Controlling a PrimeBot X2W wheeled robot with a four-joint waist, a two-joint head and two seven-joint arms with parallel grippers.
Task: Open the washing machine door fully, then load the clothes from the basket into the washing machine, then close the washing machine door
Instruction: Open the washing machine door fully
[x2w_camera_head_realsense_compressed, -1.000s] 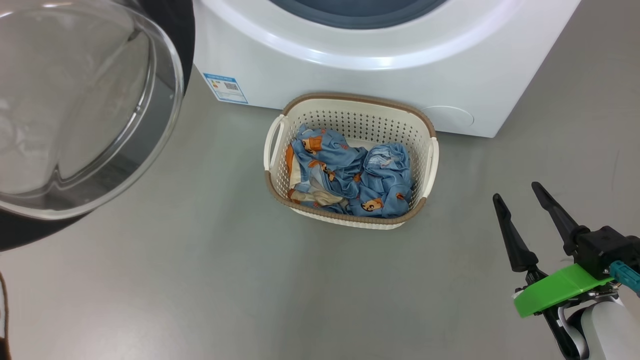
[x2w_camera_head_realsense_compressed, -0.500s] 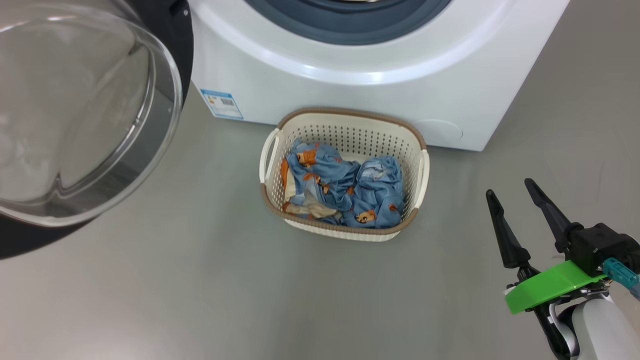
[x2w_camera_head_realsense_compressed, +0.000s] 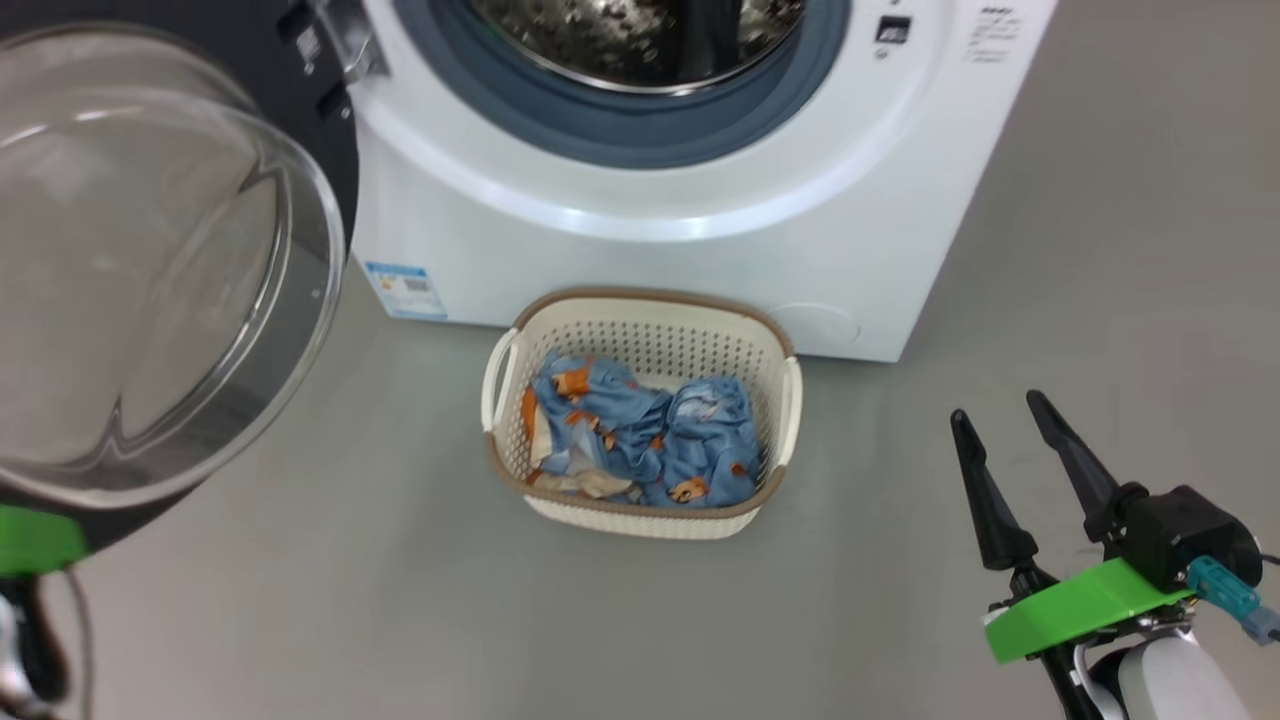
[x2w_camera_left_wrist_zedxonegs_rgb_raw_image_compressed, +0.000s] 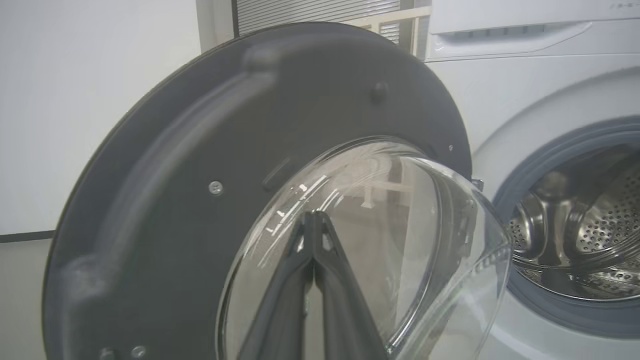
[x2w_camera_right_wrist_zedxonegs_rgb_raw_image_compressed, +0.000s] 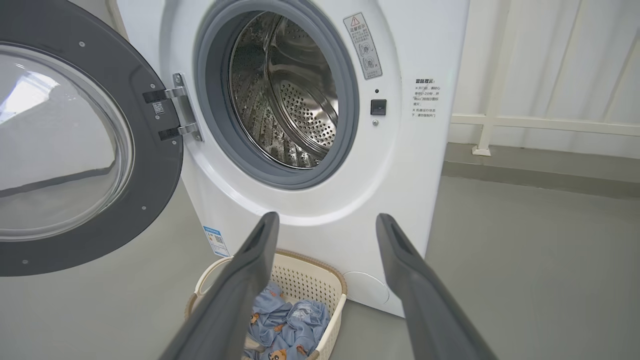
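The washing machine (x2w_camera_head_realsense_compressed: 650, 260) stands at the top with its steel drum (x2w_camera_right_wrist_zedxonegs_rgb_raw_image_compressed: 290, 100) exposed. Its round black washing machine door (x2w_camera_head_realsense_compressed: 150, 280) with the glass bowl (x2w_camera_left_wrist_zedxonegs_rgb_raw_image_compressed: 380, 240) hangs swung out to the left on a metal hinge (x2w_camera_right_wrist_zedxonegs_rgb_raw_image_compressed: 182, 107). My left gripper (x2w_camera_left_wrist_zedxonegs_rgb_raw_image_compressed: 312, 216) is shut with nothing in it, its tips close before the glass bowl; I cannot tell if they touch. The cream basket (x2w_camera_head_realsense_compressed: 650, 345) sits on the floor against the machine's front, holding light-blue clothes (x2w_camera_head_realsense_compressed: 640, 440). My right gripper (x2w_camera_head_realsense_compressed: 997, 407) hovers open to the right of the basket, clear of it.
Grey floor (x2w_camera_head_realsense_compressed: 300, 600) spreads around the basket and in front of me. A blue label (x2w_camera_head_realsense_compressed: 405, 290) marks the machine's lower left corner. In the right wrist view a white railing (x2w_camera_right_wrist_zedxonegs_rgb_raw_image_compressed: 545, 122) and wall run behind the machine on the right.
The head camera has tilted up, so the whole picture slid down and the drum opening and hinge now show. A green part of my left arm appears at the lower left. The right gripper stays open.
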